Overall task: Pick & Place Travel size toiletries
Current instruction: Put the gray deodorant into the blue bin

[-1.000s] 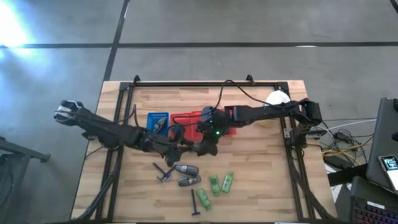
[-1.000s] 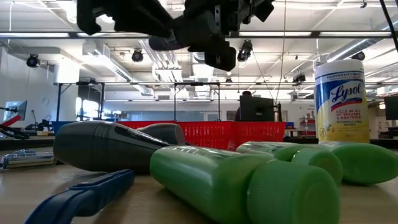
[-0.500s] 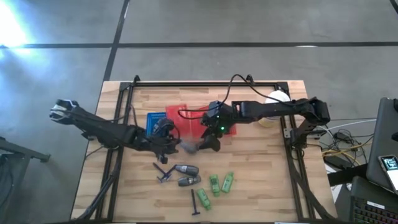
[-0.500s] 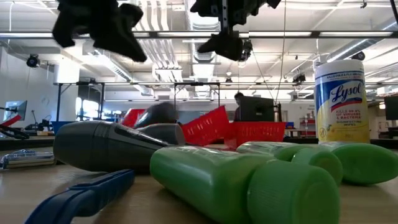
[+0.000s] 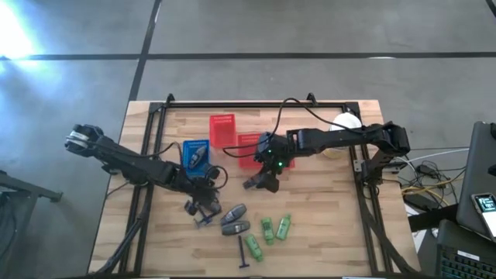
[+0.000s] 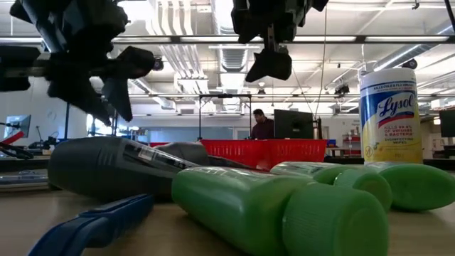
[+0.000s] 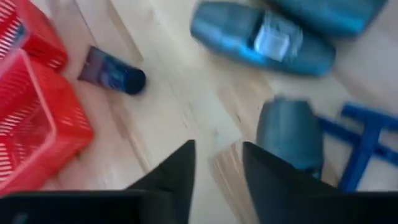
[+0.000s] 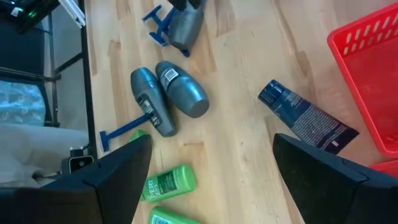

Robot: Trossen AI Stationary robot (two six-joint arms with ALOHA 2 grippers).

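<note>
My left gripper [image 5: 203, 205] [image 7: 217, 146] hangs low over the table's near left, open by a narrow gap with bare wood between its fingers. A grey oval bottle [image 7: 289, 134] [image 8: 183, 28] lies just beside one finger, next to a blue T-headed razor [image 7: 364, 140]. Two more grey bottles [image 5: 232, 213] [image 5: 235, 226] lie side by side nearby. Green bottles [image 5: 267, 229] and another razor [image 5: 242, 252] lie toward the near edge. My right gripper [image 5: 260, 182] [image 8: 211, 143] hovers wide open above a dark flat packet [image 8: 305, 118] on the wood. My left gripper has one finger [image 7: 267, 174] close against the near end of the grey bottle [image 7: 283, 155], which lies flat on the table outside the gap. I cannot tell whether finger and bottle touch.
One red basket [image 5: 222, 130] stands toward the far edge and a second [image 5: 249, 141] beside it, partly under my right arm. A blue basket [image 5: 195, 153] holds an item. The white tub [image 5: 341, 124] stands far right. Black rails frame the table [image 5: 325, 232].
My left gripper has sunk and gone toward the table's near left, tipping further down, to the grey bottle by the razor. One red basket tilted up half a second ago and now stands apart, nearer the far edge. My right gripper has stayed roughly in place, tipping down.
</note>
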